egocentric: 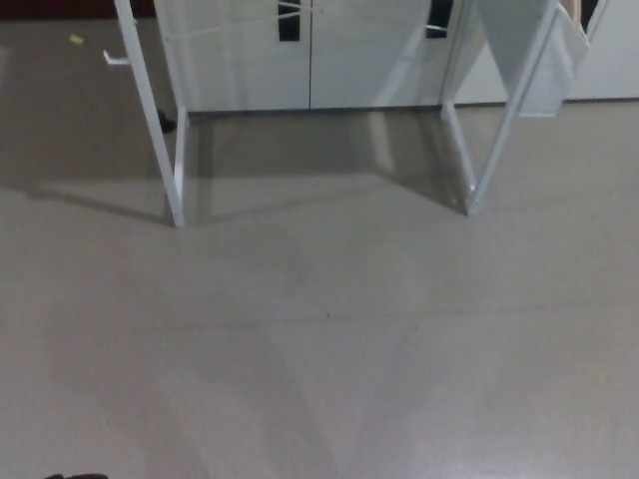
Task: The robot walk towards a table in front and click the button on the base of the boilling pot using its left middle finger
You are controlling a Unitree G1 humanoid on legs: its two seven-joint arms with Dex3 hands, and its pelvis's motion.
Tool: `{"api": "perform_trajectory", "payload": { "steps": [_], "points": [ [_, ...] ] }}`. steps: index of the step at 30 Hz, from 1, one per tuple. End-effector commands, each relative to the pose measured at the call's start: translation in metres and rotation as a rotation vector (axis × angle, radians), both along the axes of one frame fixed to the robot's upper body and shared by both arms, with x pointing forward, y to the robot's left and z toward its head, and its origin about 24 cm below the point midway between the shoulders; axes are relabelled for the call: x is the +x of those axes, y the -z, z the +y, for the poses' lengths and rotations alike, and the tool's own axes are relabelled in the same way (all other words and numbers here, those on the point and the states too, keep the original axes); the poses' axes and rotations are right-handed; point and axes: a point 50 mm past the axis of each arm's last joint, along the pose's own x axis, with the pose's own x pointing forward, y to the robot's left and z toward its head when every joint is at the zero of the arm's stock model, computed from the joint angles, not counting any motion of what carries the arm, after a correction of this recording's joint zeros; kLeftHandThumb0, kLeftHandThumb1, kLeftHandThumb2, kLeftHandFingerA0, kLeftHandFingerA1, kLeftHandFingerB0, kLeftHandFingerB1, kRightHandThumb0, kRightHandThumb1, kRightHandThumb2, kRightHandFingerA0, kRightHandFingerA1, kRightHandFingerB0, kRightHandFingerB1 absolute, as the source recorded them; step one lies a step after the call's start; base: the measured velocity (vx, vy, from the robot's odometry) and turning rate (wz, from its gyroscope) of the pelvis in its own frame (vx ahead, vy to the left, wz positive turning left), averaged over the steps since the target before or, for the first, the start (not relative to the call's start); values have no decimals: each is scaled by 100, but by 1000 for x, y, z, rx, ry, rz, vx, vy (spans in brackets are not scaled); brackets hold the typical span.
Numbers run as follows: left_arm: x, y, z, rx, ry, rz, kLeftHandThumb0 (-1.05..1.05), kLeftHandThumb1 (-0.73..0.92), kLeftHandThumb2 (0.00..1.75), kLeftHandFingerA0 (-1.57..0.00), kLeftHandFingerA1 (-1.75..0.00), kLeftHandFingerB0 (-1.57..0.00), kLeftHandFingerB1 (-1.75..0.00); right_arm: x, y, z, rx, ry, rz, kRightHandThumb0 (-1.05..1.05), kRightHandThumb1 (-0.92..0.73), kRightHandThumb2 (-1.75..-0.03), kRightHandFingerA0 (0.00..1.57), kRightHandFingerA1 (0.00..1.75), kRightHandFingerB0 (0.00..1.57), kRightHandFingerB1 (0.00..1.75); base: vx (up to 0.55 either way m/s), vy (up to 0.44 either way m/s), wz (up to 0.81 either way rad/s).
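Floor: a smooth, pale grey-beige floor [329, 349] fills most of the head view; soft, wide shadows fan across its lower middle, and a brighter sheen lies at the lower right.
Frame legs: two pairs of thin white metal legs stand on the floor in the upper part of the view. The left pair [168, 150] slants down from the top edge and meets the floor at upper left; the right pair [479, 150] meets it at upper right. Both throw dark shadows leftward and back.
Worktop: the surface these legs carry lies above the top edge of the view and cannot be seen.
Cabinets: a row of white flat-fronted cabinet doors [250, 60] runs along the back, behind the legs, with small dark rectangular marks [289, 22] near their tops.
Small items: a tiny yellow scrap [76, 40] lies on the floor at upper left, well apart from the legs; a small dark object [166, 124] sits just behind the left legs, too small to tell.
Boiling pot and button: neither shows anywhere in this view, so their place cannot be told.
Left hand: only a thin dark sliver [75, 476] at the bottom left edge, possibly part of the robot; whether it is a hand, and how its fingers stand, cannot be told.
Right hand: not in view.
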Motion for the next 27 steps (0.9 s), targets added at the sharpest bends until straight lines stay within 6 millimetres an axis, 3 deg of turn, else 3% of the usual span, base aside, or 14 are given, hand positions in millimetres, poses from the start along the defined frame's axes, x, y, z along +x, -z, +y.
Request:
{"api": "perform_trajectory", "payload": {
  "steps": [1, 13, 27],
  "points": [
    [-6, 1, 3, 49, 35, 1, -22, 49, 56, -42, -38, -32, -34, -4, 0, -3, -15, 8, 2, -45, -33, -66, 74, 57, 57, 54, 271, -10, 7],
    [-11, 4, 3, 117, 106, 27, -26, 48, 54, -44, -37, -31, -32, -9, 4, -3, -5, -12, 14, -43, -35, -66, 74, 58, 57, 54, 322, -159, 8],
    [-17, 7, 6, 128, 153, 52, -26, 50, 55, -43, -36, -29, -32, -14, 7, -1, -36, -30, 21, -45, -34, -66, 76, 58, 61, 55, 337, 174, -11]
  ]
}}
